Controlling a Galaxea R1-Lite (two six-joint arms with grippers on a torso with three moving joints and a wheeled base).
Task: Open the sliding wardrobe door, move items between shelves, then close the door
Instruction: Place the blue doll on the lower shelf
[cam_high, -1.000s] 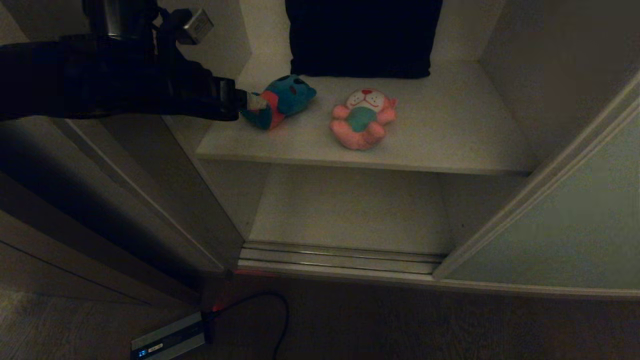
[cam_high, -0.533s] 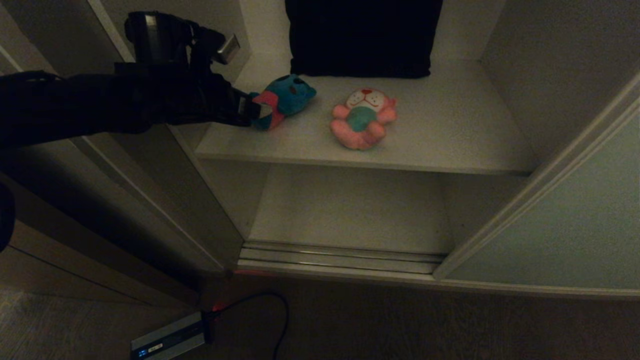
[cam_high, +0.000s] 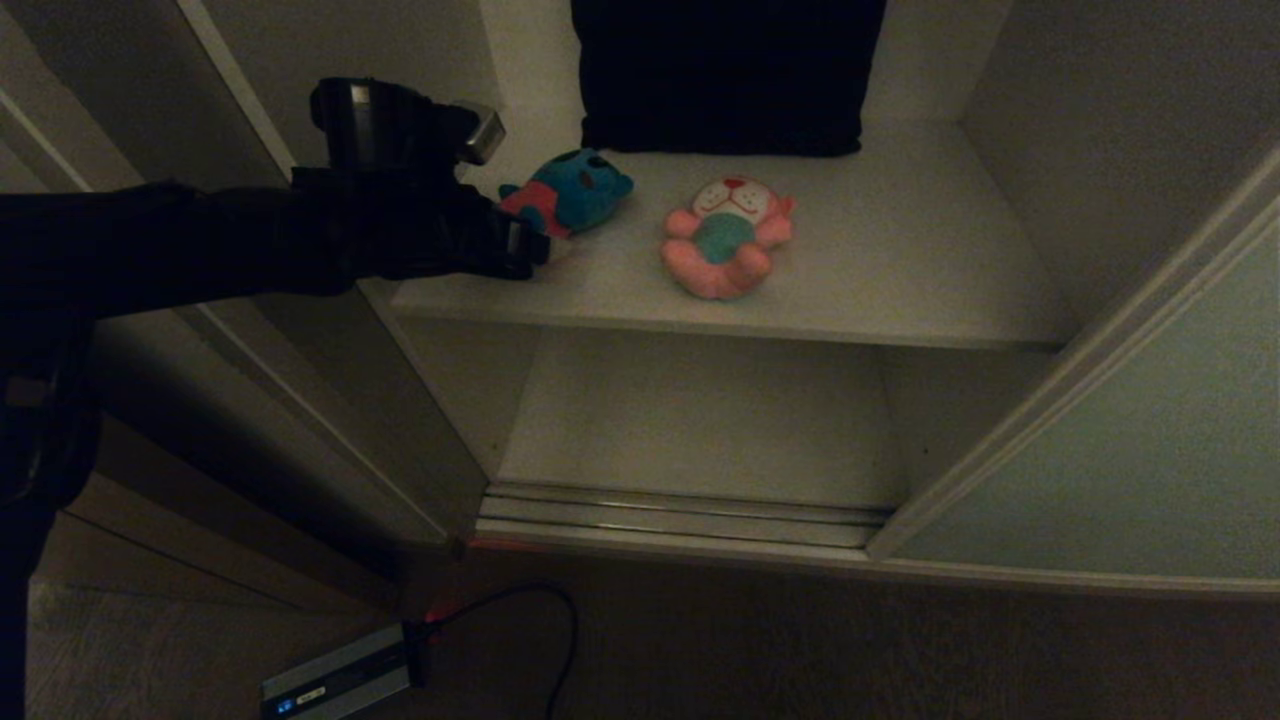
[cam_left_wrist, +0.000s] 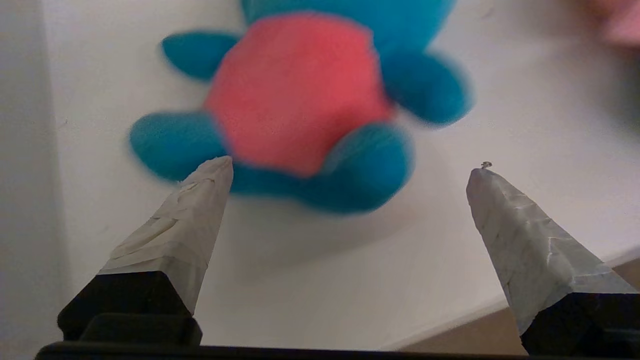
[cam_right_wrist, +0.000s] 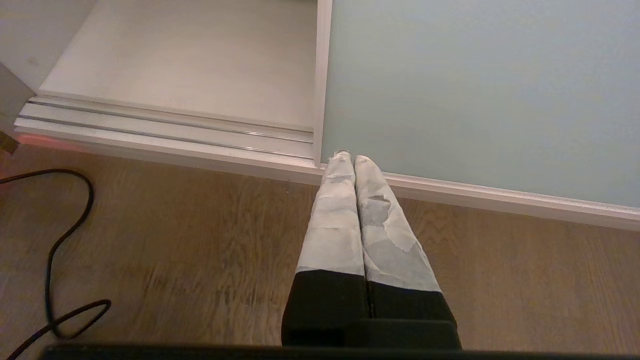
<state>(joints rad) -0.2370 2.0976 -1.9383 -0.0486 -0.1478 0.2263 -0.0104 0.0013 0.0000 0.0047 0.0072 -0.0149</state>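
- The sliding door (cam_high: 1120, 440) stands pushed aside at my 3 o'clock, so the wardrobe is open; I judge it stays there until the toys are sorted.
- Two shelves face me: the upper shelf (cam_high: 900, 260) at 12 o'clock carries everything, and the lower shelf (cam_high: 700, 420) just under it sits above the metal floor track (cam_high: 680, 515).
- A dark folded cloth (cam_high: 725, 75) leans at the back of the upper shelf, behind the toys, out of my reach path.
- My left gripper (cam_high: 530, 245) reaches in from 9 o'clock over the shelf's front left corner. Its fingers (cam_left_wrist: 190, 220) are spread wide and empty, one tip just beside the teal toy, the other well clear, gripping nothing.
- The pink toy (cam_high: 728, 240) lies on its back mid-shelf, near the teal one but apart.
- The teal toy (cam_left_wrist: 300, 105) lies belly up near the shelf's left wall, feet toward my open fingers.
- My right gripper (cam_right_wrist: 354, 159) hangs parked over the wood floor by the door's bottom corner, fingers pressed together, empty.
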